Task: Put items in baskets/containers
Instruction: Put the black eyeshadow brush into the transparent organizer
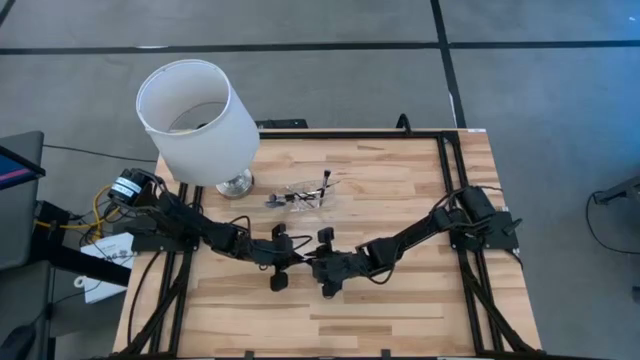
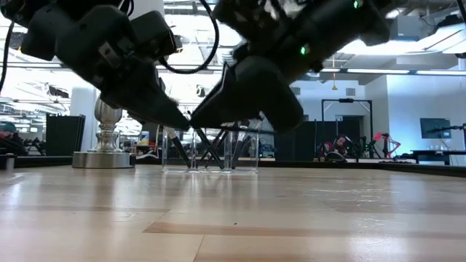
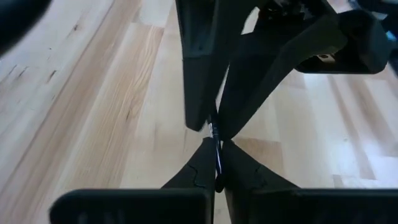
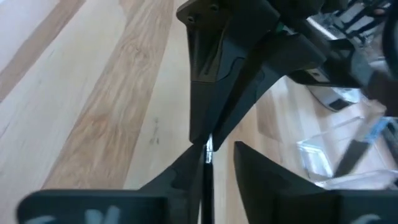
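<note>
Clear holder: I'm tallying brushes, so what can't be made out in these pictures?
- Brush count in the clear holder: too small in the high view; in the low view the brushes overlap, their tops behind the grippers.
- Ends of the held brush: one hidden by the grippers in the left wrist view, one cut off by the edge in the right wrist view.
- Right wrist view: holder blurred and cut off by the edge.

White lampshade [image 1: 195,120], silver base [image 1: 236,183], pale wood-grain table [image 1: 400,310], black arms
</note>
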Robot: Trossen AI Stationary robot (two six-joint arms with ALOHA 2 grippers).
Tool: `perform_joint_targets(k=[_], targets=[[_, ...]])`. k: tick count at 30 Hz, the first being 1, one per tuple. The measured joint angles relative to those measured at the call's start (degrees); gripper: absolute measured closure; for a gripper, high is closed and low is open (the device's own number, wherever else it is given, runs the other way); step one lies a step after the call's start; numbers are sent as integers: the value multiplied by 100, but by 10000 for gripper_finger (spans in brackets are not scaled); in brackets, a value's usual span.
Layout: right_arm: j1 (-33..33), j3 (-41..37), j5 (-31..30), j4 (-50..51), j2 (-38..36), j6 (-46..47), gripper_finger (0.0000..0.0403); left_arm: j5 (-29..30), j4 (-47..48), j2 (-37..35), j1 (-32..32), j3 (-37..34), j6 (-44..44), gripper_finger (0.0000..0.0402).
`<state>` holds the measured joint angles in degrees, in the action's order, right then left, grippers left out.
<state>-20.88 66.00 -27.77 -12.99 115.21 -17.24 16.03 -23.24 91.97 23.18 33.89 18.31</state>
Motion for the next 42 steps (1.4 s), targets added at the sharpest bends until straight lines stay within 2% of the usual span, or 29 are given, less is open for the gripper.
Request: perform_joint_targets(k=[6,10,12,14,20,27,37,42], targets=[[-382,673,-708,1699,-473,283,268,-17,335,-461,19,12,-28,391],[-542,1057,-657,2942,-869,1524,234,85,763,-855,17,17,-48,391],[-523,1090,-612,3078,-1036,2260,221,197,948,-909,19,7,-48,391],[-454,1097,-556,3102,-1092,2594,214,240,942,-905,17,2,-50,391],[-147,1121,214,3120,-460,2485,218,396,927,-758,17,11,-50,391],[134,1566,243,3654,203,2203,241,497,969,-700,6,2,-48,390],[327,1797,205,3613,120,1967,264,380,930,-706,12,11,-52,390],[453,1803,481,3615,123,1977,266,354,963,-704,11,11,-55,390]])
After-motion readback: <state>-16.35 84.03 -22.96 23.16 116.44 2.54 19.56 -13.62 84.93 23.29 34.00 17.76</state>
